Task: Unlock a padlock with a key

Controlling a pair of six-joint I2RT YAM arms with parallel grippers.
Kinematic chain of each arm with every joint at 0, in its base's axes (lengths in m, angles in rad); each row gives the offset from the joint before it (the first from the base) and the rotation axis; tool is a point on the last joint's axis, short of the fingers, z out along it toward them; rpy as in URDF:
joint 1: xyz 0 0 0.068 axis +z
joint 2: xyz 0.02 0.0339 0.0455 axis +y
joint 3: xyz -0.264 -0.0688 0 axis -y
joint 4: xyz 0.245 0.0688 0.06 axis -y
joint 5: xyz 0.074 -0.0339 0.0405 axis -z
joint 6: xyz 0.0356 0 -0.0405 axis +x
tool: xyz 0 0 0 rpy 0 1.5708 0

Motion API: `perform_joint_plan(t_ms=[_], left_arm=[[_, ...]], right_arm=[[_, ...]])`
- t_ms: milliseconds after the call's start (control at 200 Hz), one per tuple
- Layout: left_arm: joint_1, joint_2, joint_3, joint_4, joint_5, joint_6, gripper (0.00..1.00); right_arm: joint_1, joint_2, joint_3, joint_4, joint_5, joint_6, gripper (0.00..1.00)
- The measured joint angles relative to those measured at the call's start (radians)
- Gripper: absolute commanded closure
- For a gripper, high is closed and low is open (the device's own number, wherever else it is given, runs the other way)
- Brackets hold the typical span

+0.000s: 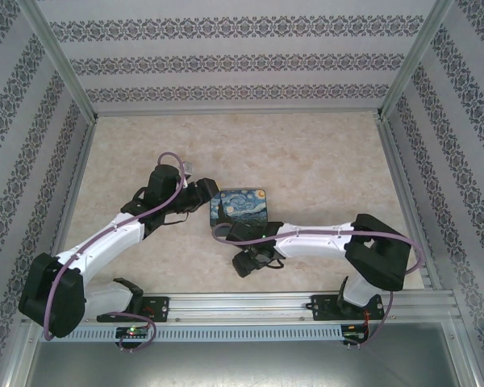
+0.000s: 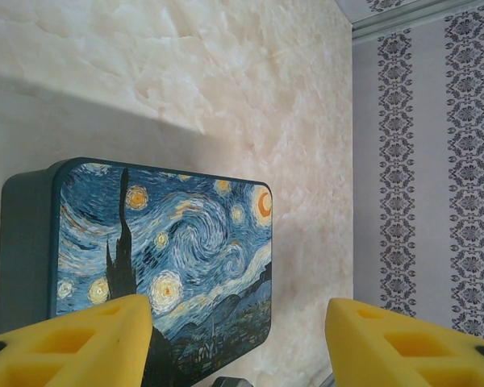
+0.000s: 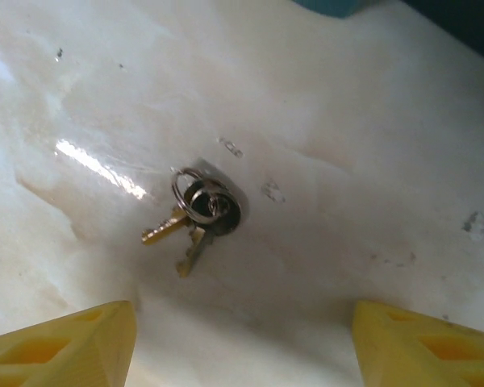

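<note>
My right gripper (image 3: 240,322) stood wide and empty, with the keys (image 3: 195,216) lying flat on the table (image 3: 363,129) ahead of it, in line with the gap between its fingers. My left gripper (image 2: 238,318) was spread too, holding nothing, facing the box (image 2: 161,242). I judged the keys light, thin and likely to skid on that glossy top. The ring (image 3: 189,187) and heads, bunched highest, looked a better place to pinch than the blades.

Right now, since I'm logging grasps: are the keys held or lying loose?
Lying loose: the keys rest flat on the table, untouched, ahead of the open right end effector.
</note>
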Motion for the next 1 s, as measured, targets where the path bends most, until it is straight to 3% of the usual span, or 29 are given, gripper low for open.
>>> perform_joint_plan(t_ms=[425,999], left_arm=[[0.0,0.0,0.0,0.0,0.0,0.0,0.4],[0.0,0.0,0.0,0.0,0.0,0.0,0.39]], right_arm=[[-0.01,0.047,0.043,-0.04,0.018,-0.022,0.4],[-0.029,0.092,0.098,-0.095,0.001,-0.016,0.42]])
